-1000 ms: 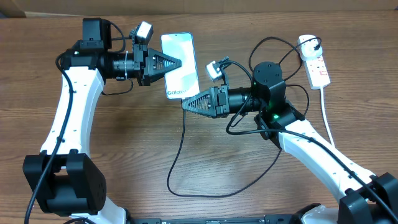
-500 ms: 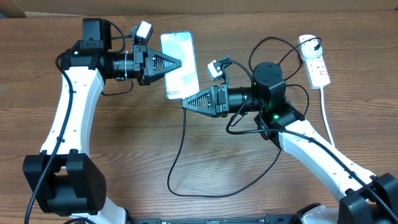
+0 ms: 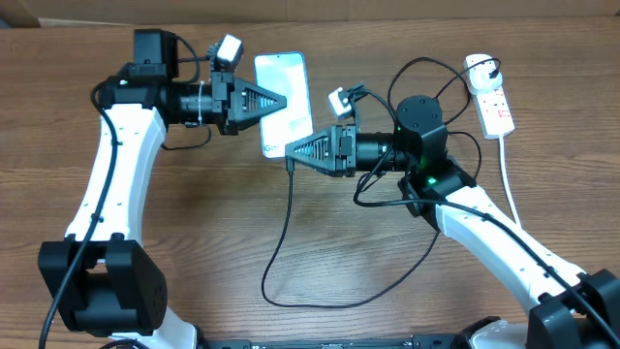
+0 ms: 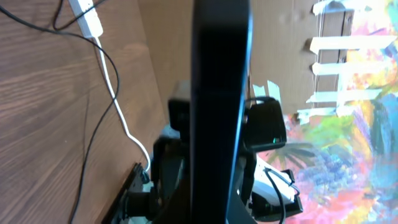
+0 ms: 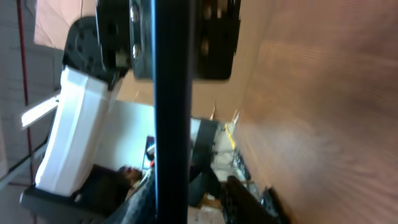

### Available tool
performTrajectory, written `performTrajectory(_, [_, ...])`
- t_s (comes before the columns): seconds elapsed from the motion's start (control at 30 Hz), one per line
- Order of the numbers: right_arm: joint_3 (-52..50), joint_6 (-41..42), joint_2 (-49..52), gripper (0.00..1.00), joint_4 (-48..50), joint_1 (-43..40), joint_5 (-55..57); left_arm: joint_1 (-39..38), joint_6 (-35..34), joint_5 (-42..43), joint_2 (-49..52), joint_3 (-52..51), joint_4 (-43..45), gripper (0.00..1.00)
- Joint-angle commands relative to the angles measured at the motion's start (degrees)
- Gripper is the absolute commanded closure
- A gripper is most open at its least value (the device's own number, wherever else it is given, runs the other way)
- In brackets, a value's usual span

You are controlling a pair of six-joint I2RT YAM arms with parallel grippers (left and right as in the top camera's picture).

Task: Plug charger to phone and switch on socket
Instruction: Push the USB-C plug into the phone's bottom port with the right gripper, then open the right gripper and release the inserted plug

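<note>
Black fingers of your left gripper (image 3: pixel 279 100) are pinched on the phone (image 3: pixel 283 76). Your right gripper (image 3: pixel 294 153) sits at the phone's near end; you cannot tell if it is open. The charger (image 3: pixel 284 228) hangs down from there. The socket (image 3: pixel 492 105) lies far right.

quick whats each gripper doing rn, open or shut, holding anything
left gripper: closed on the phone
right gripper: at the phone's lower end by the charger, open or closed cannot be told
</note>
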Motion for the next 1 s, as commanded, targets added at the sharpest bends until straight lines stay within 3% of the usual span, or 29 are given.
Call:
performTrajectory(0.0, [1.0, 0.0, -0.7, 0.54, 0.4, -0.4, 2.3, -0.5, 0.2, -0.5, -0.5, 0.2, -0.1, 0.96])
performTrajectory(0.17, [1.0, 0.0, -0.7, 0.21, -1.1, -0.4, 2.1, 0.9, 0.2, -5.0, -0.5, 0.2, 0.9, 0.96])
performTrajectory(0.4, [1.0, -2.5, -0.7, 0.04, -3.3, -0.4, 1.5, 5.4, -1.5, -12.9, -0.5, 0.2, 1.2, 0.96])
performTrajectory(0.63, [1.0, -9.2, -0.7, 0.01, -17.3, -0.4, 10.7, 4.6, -1.5, -26.6, 0.0, 0.2, -0.5, 0.96])
performTrajectory(0.8, [1.0, -14.5, -0.7, 0.01, -29.6, -0.4, 21.0, 2.8, -1.5, -28.3, 2.3, 0.2, 0.4, 0.96])
performTrajectory(0.97, [1.0, -20.2, -0.7, 0.01, -35.9, -0.4, 22.6, 1.0, -1.5, -29.7, 8.2, 0.2, 5.3, 0.96])
